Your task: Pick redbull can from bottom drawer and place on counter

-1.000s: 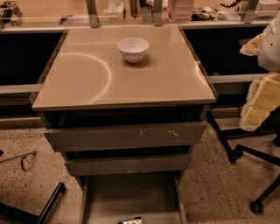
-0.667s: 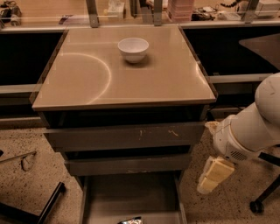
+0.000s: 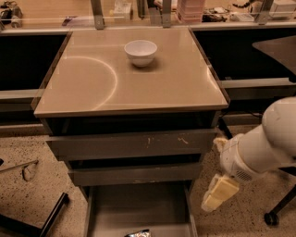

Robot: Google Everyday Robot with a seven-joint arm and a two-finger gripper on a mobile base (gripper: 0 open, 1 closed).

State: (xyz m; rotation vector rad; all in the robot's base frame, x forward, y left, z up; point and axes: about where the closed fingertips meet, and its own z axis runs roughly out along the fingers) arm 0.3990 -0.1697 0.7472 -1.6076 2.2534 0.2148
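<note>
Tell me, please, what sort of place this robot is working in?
Probably a lab or workshop: a cluttered bench behind, speckled floor, and a grey drawer cabinet with a tan counter. The gripper hangs beside the bottom drawer.

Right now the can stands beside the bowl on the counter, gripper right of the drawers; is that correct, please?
The camera view shows the can in the bottom drawer, not by the bowl on the counter. The gripper is right of the drawers.

A high front camera looks down on counter (image 3: 92,88), bottom drawer (image 3: 138,206), and gripper (image 3: 217,193) lower right.
</note>
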